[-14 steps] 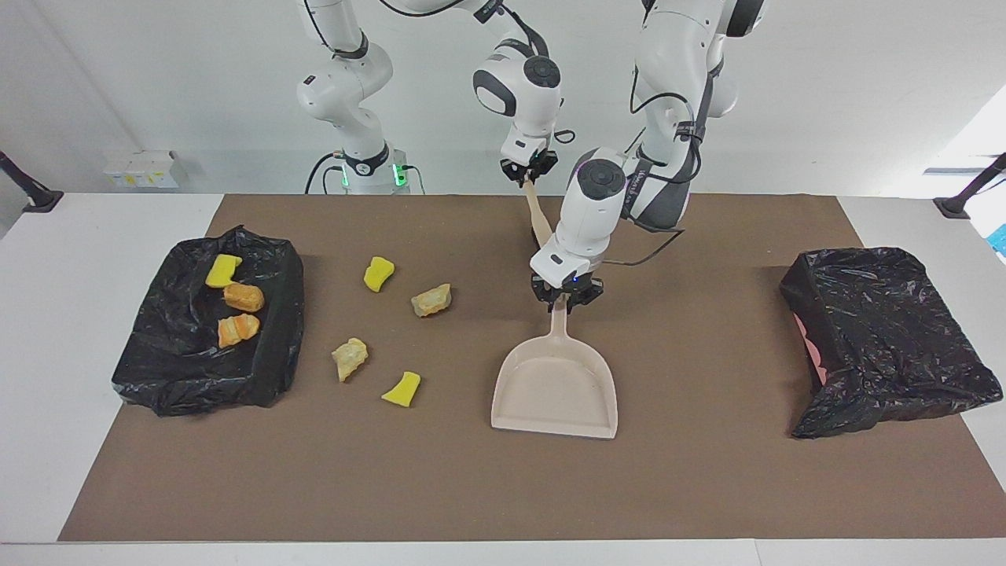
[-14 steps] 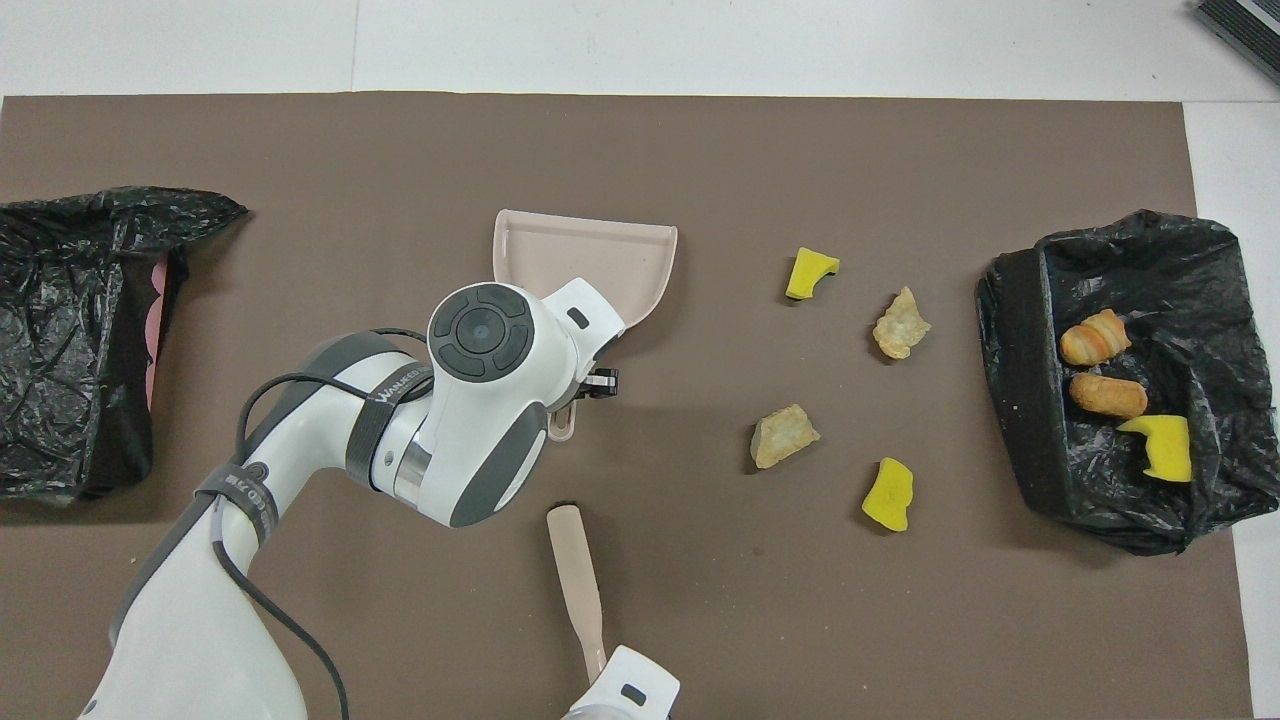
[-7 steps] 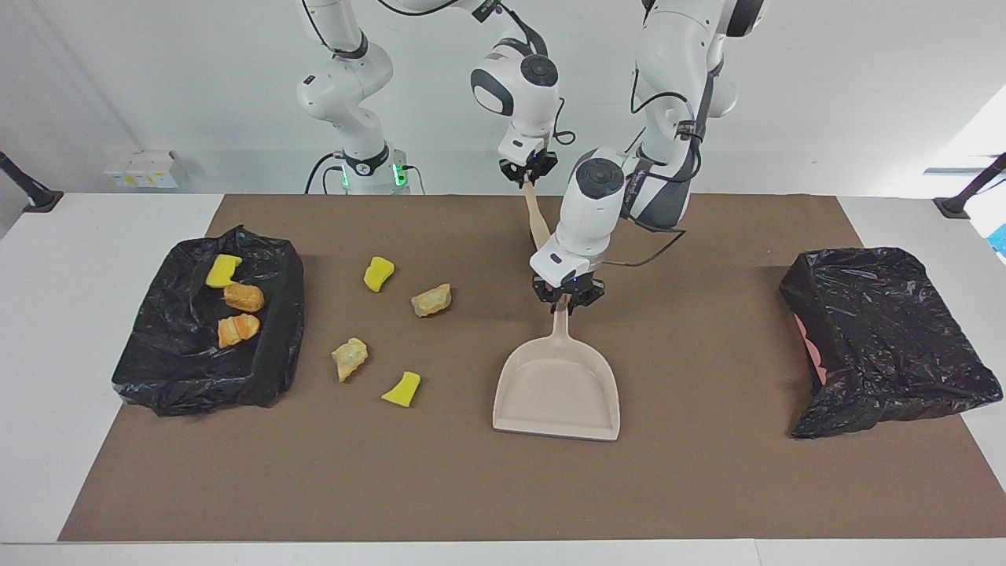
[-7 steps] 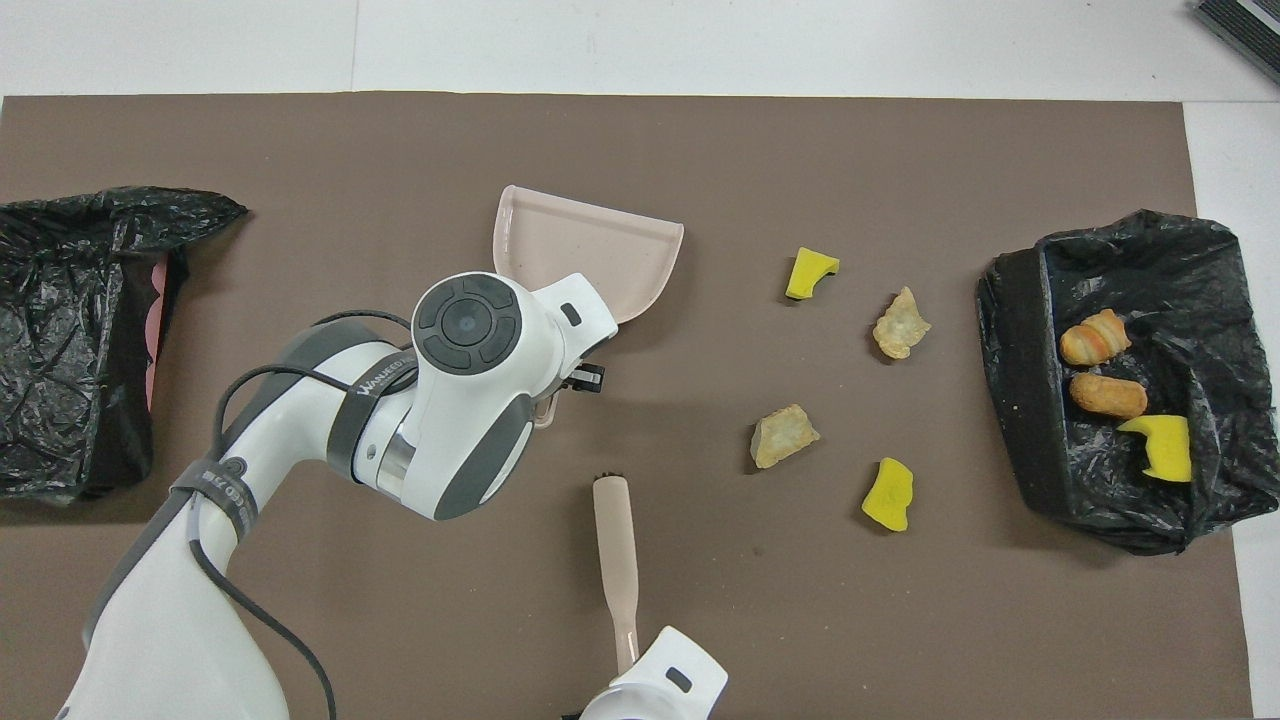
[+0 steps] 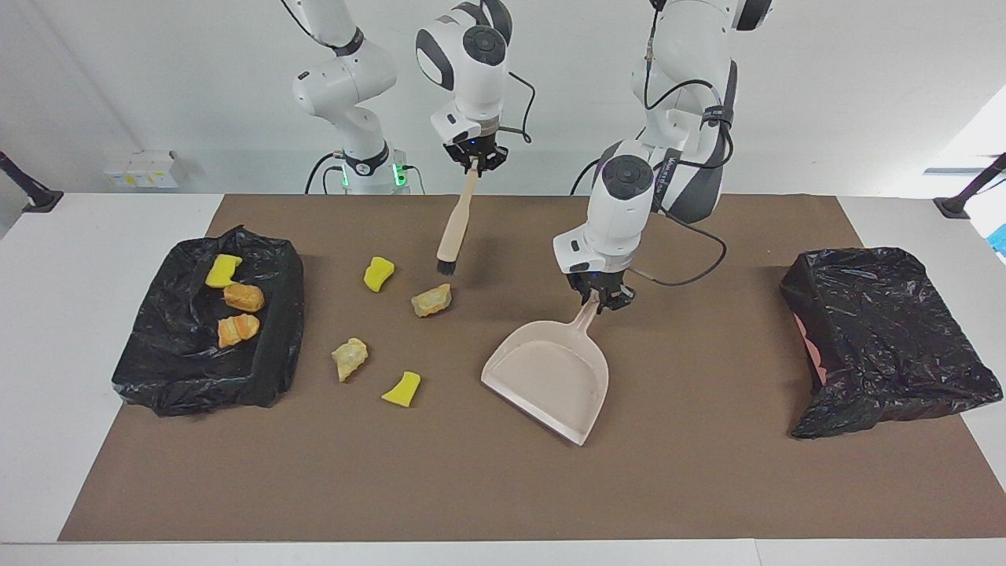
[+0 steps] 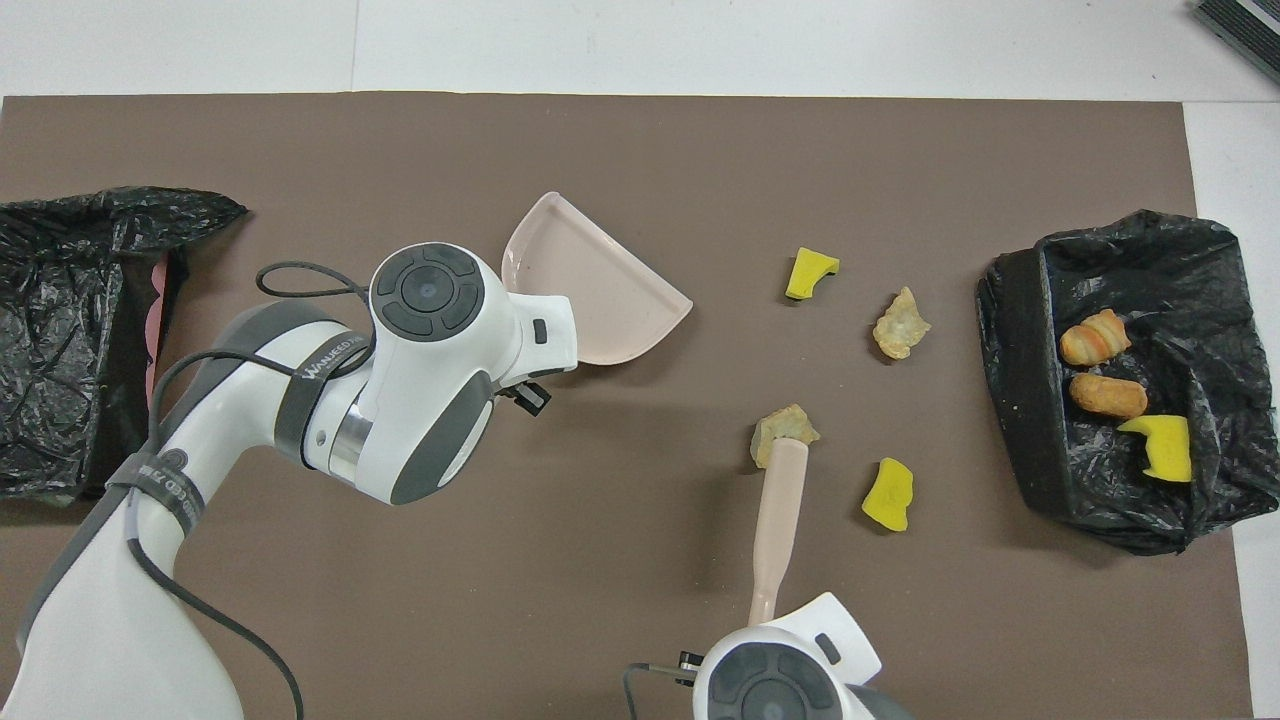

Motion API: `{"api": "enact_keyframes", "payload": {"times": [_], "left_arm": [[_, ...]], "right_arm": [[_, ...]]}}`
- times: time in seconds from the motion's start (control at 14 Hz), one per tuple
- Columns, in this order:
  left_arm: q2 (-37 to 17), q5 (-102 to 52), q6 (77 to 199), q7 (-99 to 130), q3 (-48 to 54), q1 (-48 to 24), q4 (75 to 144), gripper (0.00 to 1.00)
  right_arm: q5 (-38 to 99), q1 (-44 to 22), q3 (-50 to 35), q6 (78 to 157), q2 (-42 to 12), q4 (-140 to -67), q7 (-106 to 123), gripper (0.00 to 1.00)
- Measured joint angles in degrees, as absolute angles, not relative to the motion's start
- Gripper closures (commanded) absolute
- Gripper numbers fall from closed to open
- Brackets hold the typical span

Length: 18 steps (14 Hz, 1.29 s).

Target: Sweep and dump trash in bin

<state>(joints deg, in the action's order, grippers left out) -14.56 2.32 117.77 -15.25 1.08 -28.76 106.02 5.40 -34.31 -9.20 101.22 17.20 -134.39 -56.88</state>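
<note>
Trash point(image 5: 430, 300) lies in four scraps on the bench beside the bin point(image 5: 206, 330), three more inside, and the brush point(image 5: 456, 230) clamped in the right pincer point(image 5: 474, 163) could flick scraps past the tilted dustpan point(image 5: 550, 379) clamped in the left pincer point(image 5: 603, 301)

In the overhead view the left arm's wrist covers the dustpan point(image 6: 600, 290) handle and the left gripper, so only the pan sticks out past it. The brush point(image 6: 778, 515) head overlaps the tan scrap point(image 6: 790, 425) beside the dustpan, and its bristles don't show there. The right arm is chopped off by the bottom edge, and the black bin bag point(image 6: 70, 330) at the left arm's end runs off the side.
</note>
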Motion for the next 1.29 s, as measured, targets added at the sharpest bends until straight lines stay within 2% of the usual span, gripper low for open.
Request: {"api": "enact_keyframes", "payload": {"times": [0.36,0.64,1.14,1.29], "left_arm": [[-14.2,6.2,115.8,-36.0,0.9,-27.9,106.0,1.0],[-14.0,7.6,115.9,-48.1,1.0,-28.1,105.9,1.0],[-12.0,7.8,114.0,-50.2,1.8,-30.9,108.5,1.0],[-10.6,7.8,115.1,-50.2,2.0,-32.5,110.8,1.0]], "right_arm": [[3.0,-25.9,-9.2,96.2,17.3,-136.2,-58.1,1.0],[2.9,-22.9,-9.3,95.8,19.9,-141.7,-58.0,1.0],[4.6,-16.1,-9.2,96.0,24.7,-148.7,-53.4,1.0],[7.5,-16.2,-9.4,99.4,25.3,-151.1,-52.2,1.0]]}}
